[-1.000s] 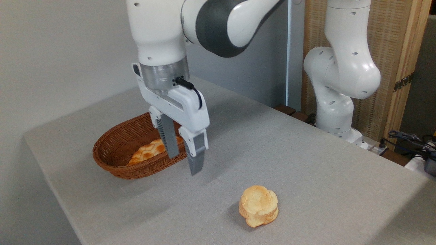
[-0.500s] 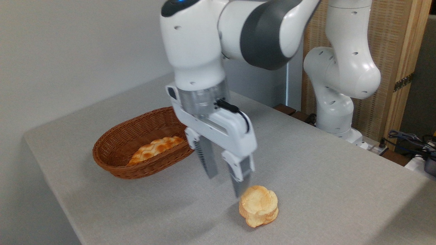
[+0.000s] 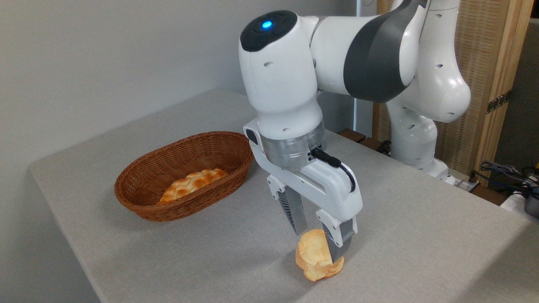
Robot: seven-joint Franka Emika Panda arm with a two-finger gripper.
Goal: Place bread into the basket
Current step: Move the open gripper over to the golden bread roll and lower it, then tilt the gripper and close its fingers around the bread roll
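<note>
The pincer (image 3: 318, 239) hangs with its two fingers apart, one on each side of the bread (image 3: 313, 259), so it can squeeze it; the bread sits on the worktop (image 3: 421, 235), well away from the basket (image 3: 139, 202).

You've got basket (image 3: 185, 179) far-left on table (image 3: 421, 235), w/ loaf (image 3: 193, 183) inside. Bread (image 3: 313, 256) sits near-centre on table, well right of basket. Gripper (image 3: 320, 240) directly over bread, fingers straddling it.
</note>
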